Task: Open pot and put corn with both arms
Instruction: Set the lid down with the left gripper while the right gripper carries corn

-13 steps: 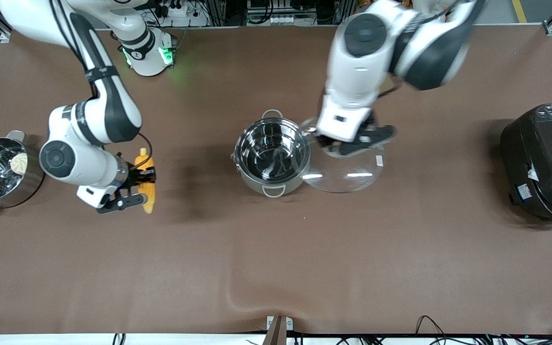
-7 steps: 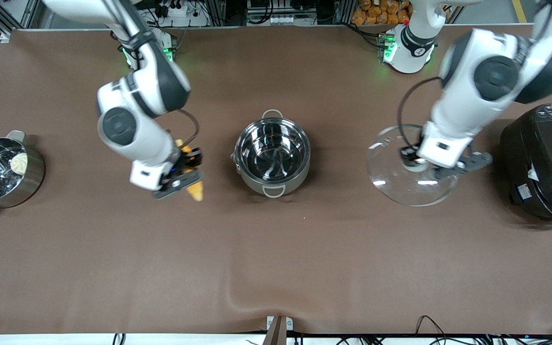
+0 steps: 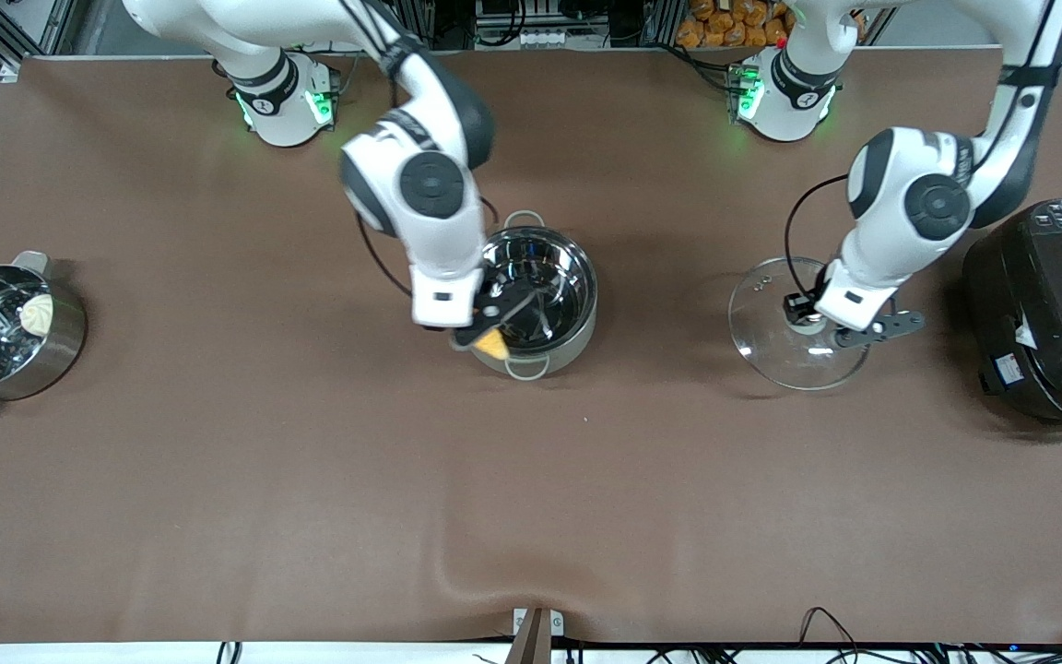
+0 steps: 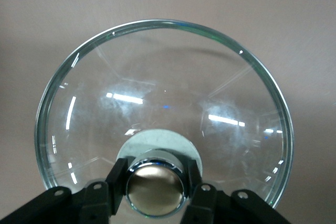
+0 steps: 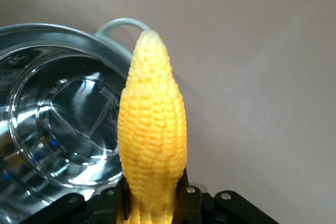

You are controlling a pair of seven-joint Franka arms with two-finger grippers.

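Two grippers occupied, right gripper (image 3: 487, 325) clamped on corn (image 5: 152, 135) over rim of open pot (image 3: 525, 300), left gripper (image 3: 824, 325) clamped on lid (image 4: 163, 103) knob near black cooker (image 3: 1047, 309).

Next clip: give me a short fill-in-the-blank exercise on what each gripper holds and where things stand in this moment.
1. The right gripper is shut on the ____.
2. The left gripper grips the glass lid by its ____.
3. The pot has no ____ on it.
4. The lid is between the pot and the black ____, toward the left arm's end of the table.

Missing words: corn; knob; lid; cooker
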